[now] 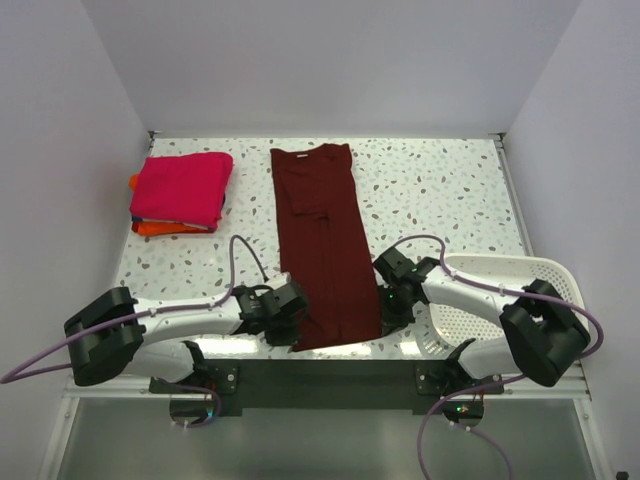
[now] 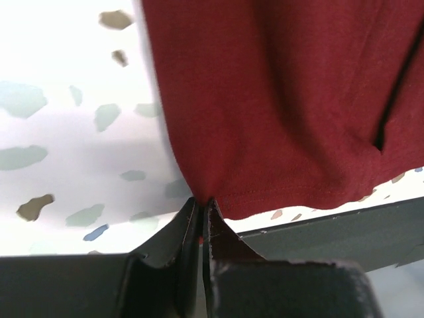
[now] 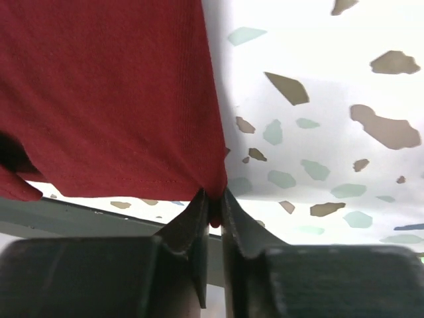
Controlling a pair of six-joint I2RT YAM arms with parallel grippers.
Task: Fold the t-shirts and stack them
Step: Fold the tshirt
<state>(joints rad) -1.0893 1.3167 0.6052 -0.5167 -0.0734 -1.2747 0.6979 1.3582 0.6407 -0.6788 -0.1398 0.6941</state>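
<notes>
While the dark maroon cloth t-shirt [image 1: 325, 240] lies as a long strip on the speckled white surface [image 1: 440, 190], the left hand [image 2: 202, 201] pinches its near left hem corner and the right hand [image 3: 213, 197] pinches its near right hem corner. Left of the maroon t-shirt's far end, a folded magenta-pink t-shirt [image 1: 182, 188] rests on a folded orange t-shirt [image 1: 150, 228].

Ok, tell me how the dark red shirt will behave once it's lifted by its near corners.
The red shirt will probably hang limp: it lies flat and thin, and puckers where the left pincer pinches one corner. It looks light, so two corner grips likely suffice. The stretch across to the right pincer may sag unless kept taut.
</notes>
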